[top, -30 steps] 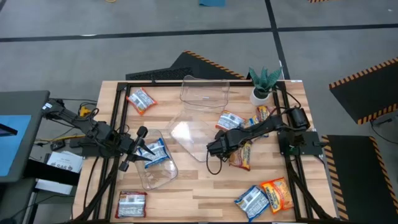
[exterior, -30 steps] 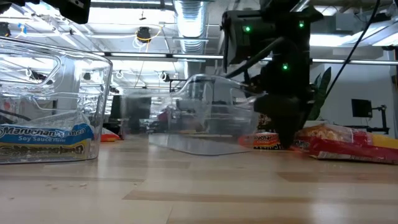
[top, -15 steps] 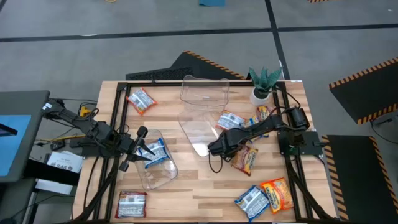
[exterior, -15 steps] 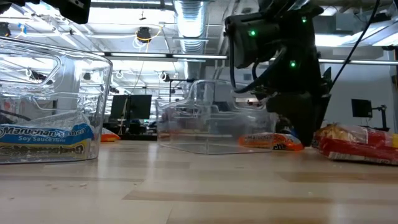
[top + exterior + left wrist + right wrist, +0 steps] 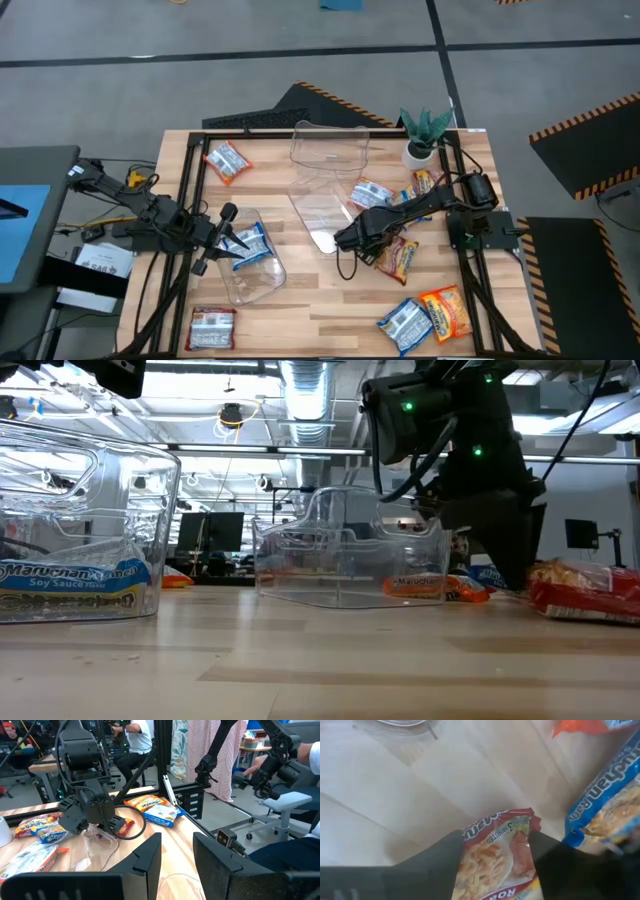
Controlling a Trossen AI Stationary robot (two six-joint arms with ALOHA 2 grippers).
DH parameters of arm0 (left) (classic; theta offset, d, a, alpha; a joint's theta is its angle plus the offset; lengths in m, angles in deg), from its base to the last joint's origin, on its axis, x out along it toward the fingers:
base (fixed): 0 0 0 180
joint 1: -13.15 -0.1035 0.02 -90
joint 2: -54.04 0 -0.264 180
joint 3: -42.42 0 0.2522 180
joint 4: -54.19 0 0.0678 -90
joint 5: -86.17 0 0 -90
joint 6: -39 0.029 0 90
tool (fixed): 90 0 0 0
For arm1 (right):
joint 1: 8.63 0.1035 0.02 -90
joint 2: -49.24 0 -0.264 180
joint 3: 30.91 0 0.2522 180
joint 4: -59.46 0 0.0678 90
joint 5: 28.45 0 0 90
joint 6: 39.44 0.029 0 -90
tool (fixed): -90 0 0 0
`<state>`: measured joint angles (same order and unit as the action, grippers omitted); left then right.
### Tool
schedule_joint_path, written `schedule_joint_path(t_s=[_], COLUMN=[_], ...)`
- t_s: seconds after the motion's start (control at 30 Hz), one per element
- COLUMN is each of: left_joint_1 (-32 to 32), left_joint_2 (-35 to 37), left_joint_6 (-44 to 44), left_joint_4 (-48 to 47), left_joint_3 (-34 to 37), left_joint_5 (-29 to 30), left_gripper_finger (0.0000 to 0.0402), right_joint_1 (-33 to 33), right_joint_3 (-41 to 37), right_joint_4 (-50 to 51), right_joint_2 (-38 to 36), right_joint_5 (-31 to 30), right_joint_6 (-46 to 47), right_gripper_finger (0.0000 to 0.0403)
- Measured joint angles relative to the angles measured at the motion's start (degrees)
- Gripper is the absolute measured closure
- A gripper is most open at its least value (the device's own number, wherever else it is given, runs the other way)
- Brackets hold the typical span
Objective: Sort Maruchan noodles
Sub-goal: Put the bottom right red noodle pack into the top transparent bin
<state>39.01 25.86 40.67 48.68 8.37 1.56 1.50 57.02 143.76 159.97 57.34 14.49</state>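
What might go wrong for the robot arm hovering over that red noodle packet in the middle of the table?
The right tool is open astride the red-and-white crinkly noodle packet. Crinkly plastic may slip from the grip.

The blue-and-white noodle packet lies right beside it; a finger could snag it too.

The clear plastic bin sits close by on the wooden table; lifting the arm might bump it and shift it.
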Motion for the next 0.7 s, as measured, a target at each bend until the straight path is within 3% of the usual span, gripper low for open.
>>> schedule_joint_path(t_s=[0.17, 0.37, 0.7], left_joint_1=[0.0, 0.0, 0.0], left_joint_2=[0.0, 0.0, 0.02], left_joint_6=[-0.37, -0.44, -0.44], left_joint_4=[0.0, -0.02, -0.02], left_joint_3=[0.0, 0.0, 0.0], left_joint_5=[-0.02, -0.01, -0.02], left_gripper_finger=[0.0299, 0.0299, 0.0299], right_joint_1=[0.31, 0.39, 2.42], right_joint_3=[0.02, 0.0, 6.11], right_joint_4=[1.23, 3.64, 12.63], right_joint_2=[0.56, 1.04, 0.22], right_joint_5=[0.06, 0.11, 0.17], right_joint_6=[0.08, -1.78, -4.49], right_gripper_finger=[0.0203, 0.0374, 0.0395])
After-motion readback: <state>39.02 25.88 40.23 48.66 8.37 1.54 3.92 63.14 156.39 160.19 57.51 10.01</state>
